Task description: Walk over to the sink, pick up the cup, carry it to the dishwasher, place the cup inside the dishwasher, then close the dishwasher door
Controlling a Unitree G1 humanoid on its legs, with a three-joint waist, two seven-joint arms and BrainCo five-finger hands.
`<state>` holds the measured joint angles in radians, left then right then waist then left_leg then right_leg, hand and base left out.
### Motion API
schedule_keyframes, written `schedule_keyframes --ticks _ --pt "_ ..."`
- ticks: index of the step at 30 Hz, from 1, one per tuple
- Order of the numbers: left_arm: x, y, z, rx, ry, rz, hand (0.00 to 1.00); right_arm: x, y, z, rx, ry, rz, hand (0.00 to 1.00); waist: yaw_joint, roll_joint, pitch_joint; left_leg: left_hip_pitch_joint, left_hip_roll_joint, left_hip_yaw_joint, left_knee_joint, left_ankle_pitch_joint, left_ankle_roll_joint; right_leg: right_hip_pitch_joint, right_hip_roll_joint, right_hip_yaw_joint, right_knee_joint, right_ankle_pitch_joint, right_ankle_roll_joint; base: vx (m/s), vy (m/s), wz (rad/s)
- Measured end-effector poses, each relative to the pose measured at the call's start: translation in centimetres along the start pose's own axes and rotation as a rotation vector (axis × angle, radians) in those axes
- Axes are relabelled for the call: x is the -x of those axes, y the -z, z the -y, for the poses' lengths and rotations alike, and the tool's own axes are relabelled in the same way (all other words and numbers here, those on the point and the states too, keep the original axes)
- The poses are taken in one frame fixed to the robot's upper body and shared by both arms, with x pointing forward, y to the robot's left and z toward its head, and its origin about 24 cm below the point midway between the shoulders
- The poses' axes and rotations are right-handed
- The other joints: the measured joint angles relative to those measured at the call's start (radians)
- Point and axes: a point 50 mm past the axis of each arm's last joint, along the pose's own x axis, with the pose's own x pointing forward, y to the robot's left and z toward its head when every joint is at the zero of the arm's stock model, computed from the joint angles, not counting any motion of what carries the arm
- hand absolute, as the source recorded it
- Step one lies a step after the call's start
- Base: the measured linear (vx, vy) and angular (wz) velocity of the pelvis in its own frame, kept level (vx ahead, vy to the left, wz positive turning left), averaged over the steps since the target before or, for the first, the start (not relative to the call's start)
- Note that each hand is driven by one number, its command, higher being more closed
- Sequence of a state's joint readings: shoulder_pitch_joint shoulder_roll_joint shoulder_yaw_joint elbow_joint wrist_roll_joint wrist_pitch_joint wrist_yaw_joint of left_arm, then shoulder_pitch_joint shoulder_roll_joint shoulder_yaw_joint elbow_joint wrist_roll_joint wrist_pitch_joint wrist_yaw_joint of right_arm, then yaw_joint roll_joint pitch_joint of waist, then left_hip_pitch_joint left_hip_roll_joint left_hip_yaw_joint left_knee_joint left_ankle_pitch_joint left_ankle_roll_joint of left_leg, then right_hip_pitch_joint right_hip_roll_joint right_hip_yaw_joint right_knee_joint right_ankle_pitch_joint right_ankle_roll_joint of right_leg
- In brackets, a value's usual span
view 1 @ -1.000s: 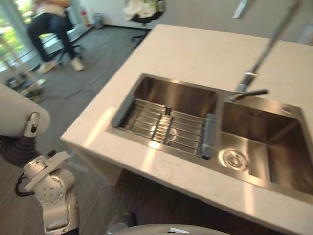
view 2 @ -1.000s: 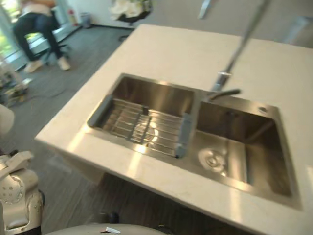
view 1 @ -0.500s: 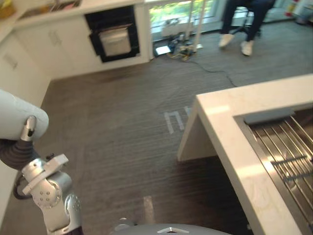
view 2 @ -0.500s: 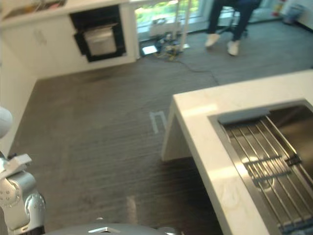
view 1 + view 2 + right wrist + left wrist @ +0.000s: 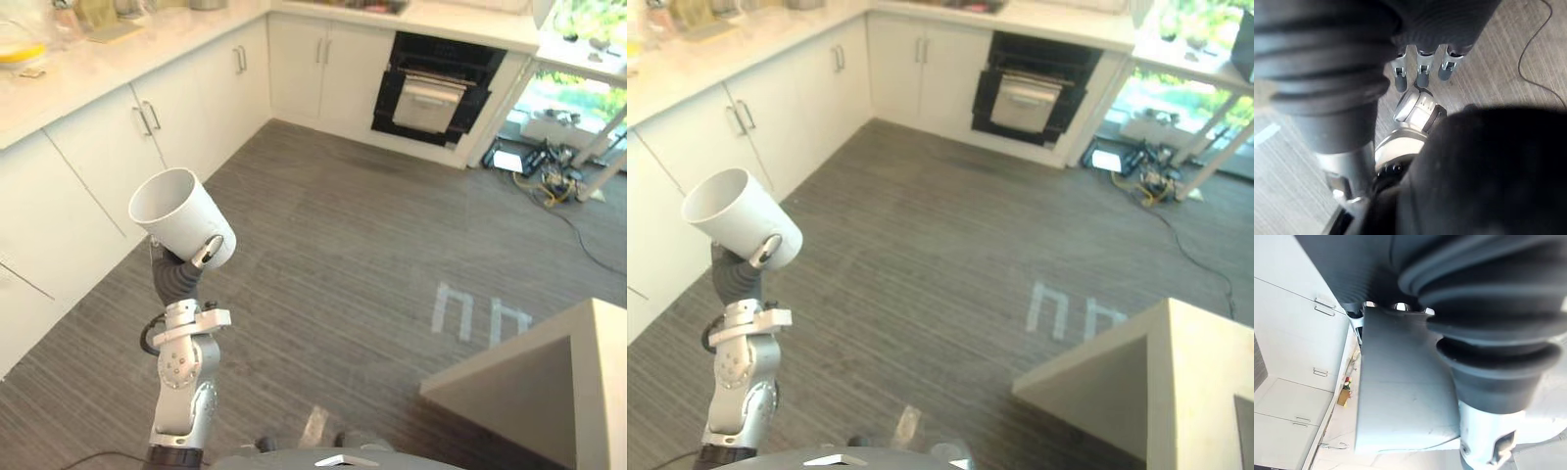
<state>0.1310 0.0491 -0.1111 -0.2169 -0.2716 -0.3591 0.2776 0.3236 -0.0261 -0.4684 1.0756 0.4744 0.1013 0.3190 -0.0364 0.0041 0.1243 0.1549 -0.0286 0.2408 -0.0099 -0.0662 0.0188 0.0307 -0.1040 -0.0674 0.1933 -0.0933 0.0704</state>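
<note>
White cup (image 5: 181, 215) gripped in left hand (image 5: 207, 252), thumb curled on it, tilted; right hand (image 5: 1420, 68) loose, empty. Imo hold cup steady, walk twd dark appliance (image 5: 436, 83) w/o swinging.

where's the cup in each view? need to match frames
Left eye view: cup left of centre, held up by left hand.
Right eye view: cup farther left.
Left wrist view: cup centre, pale wall.
Right wrist view: right hand over floor.
Shared landmark: white cabinets.
</note>
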Motion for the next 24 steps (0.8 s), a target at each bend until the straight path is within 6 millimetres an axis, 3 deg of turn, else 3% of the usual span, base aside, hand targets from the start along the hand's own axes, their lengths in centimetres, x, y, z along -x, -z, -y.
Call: schedule_keyframes --ticks 1,4,5,19,24 --pt "0.1 0.1 0.1 -0.006 0.016 -0.01 1.0 0.1 -0.1 0.3 0.003 0.003 0.004 0.0 0.0 -0.001 -0.004 0.009 0.003 0.0 -0.015 0.001 -0.007 0.007 0.005 -0.004 -0.009 -0.002 -0.003 0.06 -0.12 0.03" --pt "0.2 0.1 1.2 0.011 0.067 -0.029 1.0 0.1 -2.7 0.6 0.09 0.011 0.045 0.0 -0.015 0.045 -0.027 0.026 0.017 -0.001 -0.076 0.035 -0.021 0.016 0.026 -0.025 -0.071 0.013 -0.015 0.07 -0.063 0.08" --pt "0.4 0.2 1.1 -0.072 0.208 -0.062 1.0 -0.8 -1.9 -1.5 0.138 -0.031 -0.003 0.0 -0.029 -0.028 -0.04 -0.003 -0.008 -0.008 -0.077 0.055 -0.002 0.075 0.004 -0.071 -0.238 0.122 0.004 0.07 -0.036 0.09" --pt "0.3 0.6 0.7 -0.048 0.178 -0.066 1.0 -0.7 -1.5 -1.5 0.136 -0.052 0.032 0.0 -0.046 -0.029 -0.045 0.004 -0.014 -0.017 -0.076 0.043 0.01 0.087 0.009 -0.052 -0.244 0.131 0.006 0.03 -0.002 0.0" --pt "0.1 -1.0 1.4 0.027 0.178 0.047 1.0 -0.5 -1.1 -1.3 0.108 -0.055 0.068 0.0 -0.046 -0.03 -0.056 0.008 -0.011 -0.016 -0.076 0.03 0.002 0.065 0.006 -0.043 -0.176 0.095 0.005 -0.04 -0.004 -0.02"
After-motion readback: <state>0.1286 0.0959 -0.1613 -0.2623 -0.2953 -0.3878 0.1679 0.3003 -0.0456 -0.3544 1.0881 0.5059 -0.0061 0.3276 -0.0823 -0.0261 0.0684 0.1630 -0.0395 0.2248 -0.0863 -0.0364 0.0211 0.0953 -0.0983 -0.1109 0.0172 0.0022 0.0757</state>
